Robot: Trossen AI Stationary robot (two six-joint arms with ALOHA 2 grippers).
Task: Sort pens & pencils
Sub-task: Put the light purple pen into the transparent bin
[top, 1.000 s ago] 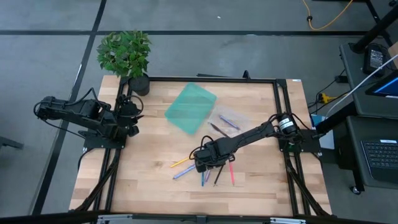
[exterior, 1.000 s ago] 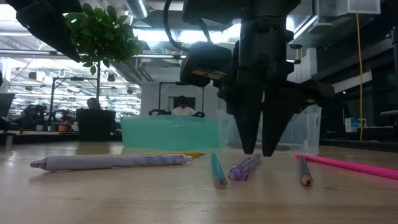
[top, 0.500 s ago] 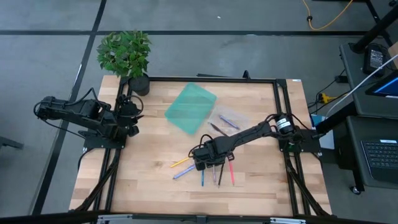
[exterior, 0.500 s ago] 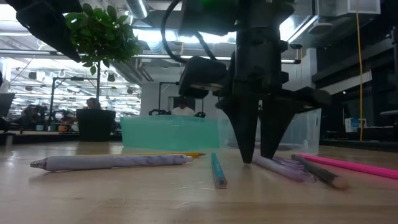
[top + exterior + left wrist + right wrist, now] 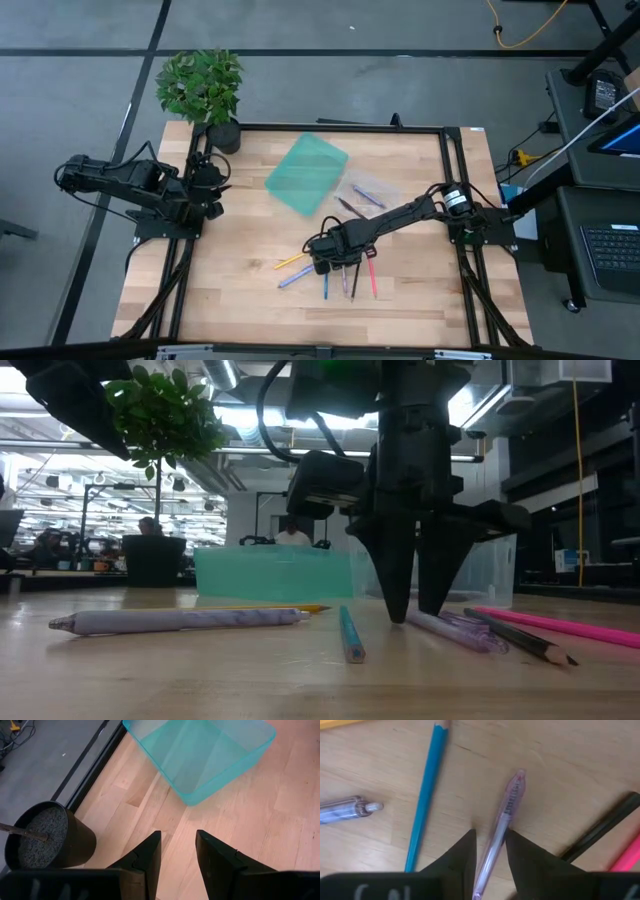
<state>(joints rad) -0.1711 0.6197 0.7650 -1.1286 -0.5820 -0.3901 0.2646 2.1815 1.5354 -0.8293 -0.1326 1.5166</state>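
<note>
Several pens and pencils lie flat on the wooden table (image 5: pixel 230 290): yellow (image 5: pixel 292 261), grey-blue (image 5: pixel 293 279), blue (image 5: pixel 325 288), lavender (image 5: pixel 345 282), black (image 5: pixel 354 283) and pink (image 5: pixel 373 279). My right gripper (image 5: pixel 335 264) points down among them. Its narrowly open fingers stand on either side of the lavender pen (image 5: pixel 506 812), beside the blue pencil (image 5: pixel 426 795). My left gripper (image 5: pixel 178 850) is open and empty at the table's left edge (image 5: pixel 213 185). My right gripper comes from above, pointing down, with one finger (image 5: pixel 462 857) on each side of the lavender pen's shaft (image 5: pixel 496 845), across it. The pen lies flat on the table. I cannot tell whether the fingers touch it.
A teal bin (image 5: pixel 306 174) stands at the table's far middle. A clear bin (image 5: pixel 365 192) to its right holds two sticks. A potted plant (image 5: pixel 222 135) stands at the far left corner. People show in the room behind the table (image 5: pixel 293 532).
My right gripper has come down slightly, low among the sticks. The lavender pen and the black pencil have turned about on the table and now lie roughly side by side with the blue and pink ones.
</note>
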